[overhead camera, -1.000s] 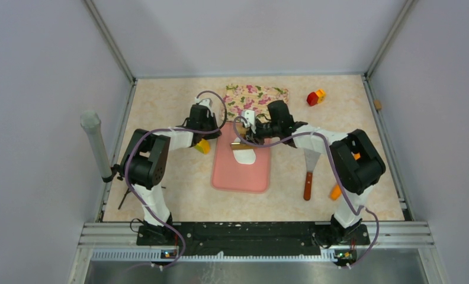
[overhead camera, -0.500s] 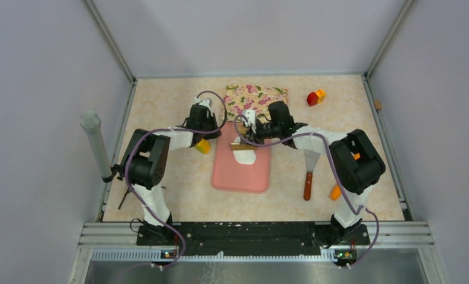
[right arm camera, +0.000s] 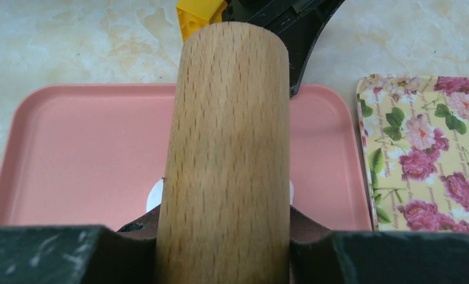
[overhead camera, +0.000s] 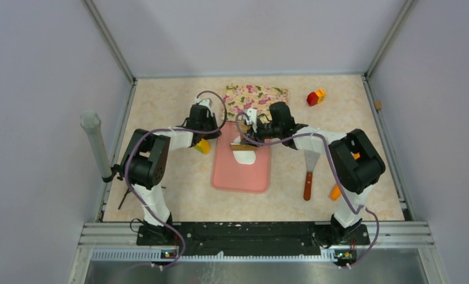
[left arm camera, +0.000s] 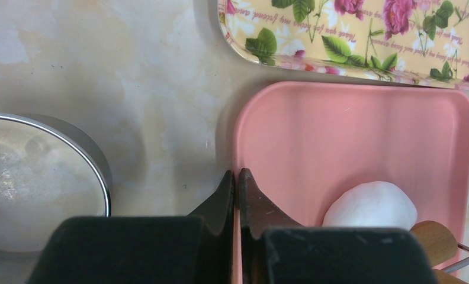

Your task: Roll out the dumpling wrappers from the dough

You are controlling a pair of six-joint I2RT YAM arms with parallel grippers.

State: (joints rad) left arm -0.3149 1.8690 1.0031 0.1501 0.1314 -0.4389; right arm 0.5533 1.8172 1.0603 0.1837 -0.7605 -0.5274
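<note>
The right end effector (overhead camera: pixel 244 139) is gripping a wooden rolling pin (right arm camera: pixel 229 148), its fingers closed part-way around the barrel, and is holding it crosswise over the far half of a pink mat (overhead camera: pixel 241 174) that is lying in the middle of the marbled tabletop (overhead camera: pixel 161 106). The dough (overhead camera: pixel 244 156), a soft white lump, is sitting on the mat under the pin, showing on both its near and far sides; from the right wrist camera only a sliver of white is showing on each side of the barrel. The left end effector (left arm camera: pixel 237 177) is gripping the mat's left edge towards its far end, its two dark fingers closed on the thin rim. Just to its left a silver metal ring (left arm camera: pixel 99 168) is standing on the tabletop, well apart from the dough. A flowered tray (overhead camera: pixel 256 97) is lying just beyond the far end of the mat, nearly touching it. A yellow block (overhead camera: pixel 203 146) is sitting beside the mat's left side, under the left arm. To the right of the mat, a spatula (overhead camera: pixel 308 171) with a wooden handle is lying with its blade pointing away from the arms, and a small orange piece (overhead camera: pixel 336 192) is resting nearer the right arm's base. A red and orange toy (overhead camera: pixel 315 97) is sitting towards the far right corner, and a grey tube (overhead camera: pixel 96 145) is leaning at the left edge of the enclosure.
</note>
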